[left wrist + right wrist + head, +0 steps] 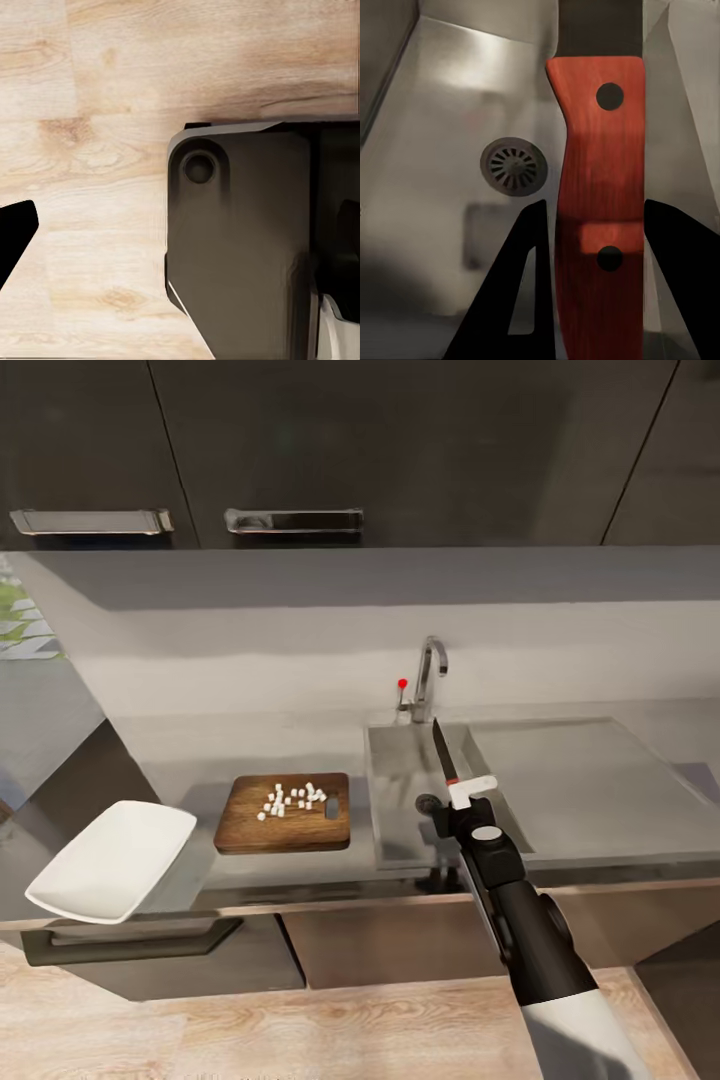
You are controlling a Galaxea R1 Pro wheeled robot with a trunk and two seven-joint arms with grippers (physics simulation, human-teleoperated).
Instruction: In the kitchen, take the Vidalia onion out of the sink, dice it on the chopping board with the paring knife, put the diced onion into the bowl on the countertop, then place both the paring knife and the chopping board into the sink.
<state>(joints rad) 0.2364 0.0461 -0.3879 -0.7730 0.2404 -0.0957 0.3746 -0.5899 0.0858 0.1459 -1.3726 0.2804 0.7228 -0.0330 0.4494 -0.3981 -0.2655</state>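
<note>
While the right gripper [458, 796] clenches the paring knife [441, 748] above the grey sink [400, 830] — left fingers' state unclear.

In the right wrist view the paring knife [598, 187] is cut by the picture's edge, so the dark blade tip is hidden there, and its red handle covers part of the sink [450, 90]. In the head view the right gripper [462, 800] hides part of the handle and of the sink's front wall. The white pieces [290, 798] on the chopping board [250, 830] are too small to count. The bowl [115, 860] overhangs the countertop's [180, 780] front edge and hides its left part.
</note>
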